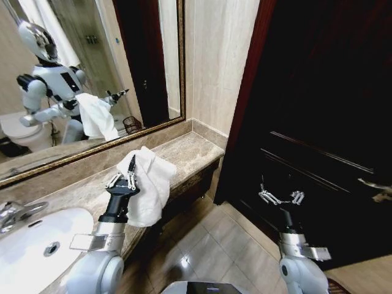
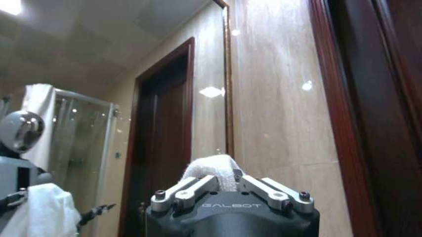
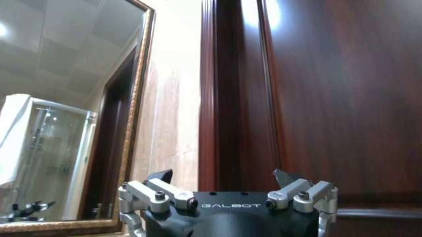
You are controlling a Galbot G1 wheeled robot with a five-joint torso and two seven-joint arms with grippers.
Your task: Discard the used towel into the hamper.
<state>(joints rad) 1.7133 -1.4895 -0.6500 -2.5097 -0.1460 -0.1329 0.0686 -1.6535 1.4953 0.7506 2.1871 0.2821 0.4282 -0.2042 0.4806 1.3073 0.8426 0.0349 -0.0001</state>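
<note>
1. Left gripper (image 1: 130,173): you have it raised above the front edge of the marble counter (image 1: 190,150), jaws closed on the white towel (image 1: 150,184).
2. Towel: it drapes from the left gripper, bunched at the fingertips and hanging down past the counter's front edge beside the arm. From the left wrist camera, you see a rounded fold of the towel (image 2: 214,168) rising between the closed jaws of the gripper (image 2: 228,185).
3. Right gripper (image 1: 280,197): you have it held out in front of the dark wooden door (image 1: 318,122), well apart from the towel, jaws spread wide and holding nothing. The right wrist camera shows the gripper (image 3: 224,180) facing the door frame, fingertips apart.
4. Hamper (image 1: 131,124): you can find it as a reflection in the mirror (image 1: 79,67), a small dark wire basket standing on the floor near a dark doorway.
5. Sink (image 1: 37,242): a white basin set in the counter to the left of your left arm, with a chrome tap (image 1: 15,214) behind it.
6. Floor (image 1: 202,245): glossy beige tiles lie below the counter, between the two arms.
</note>
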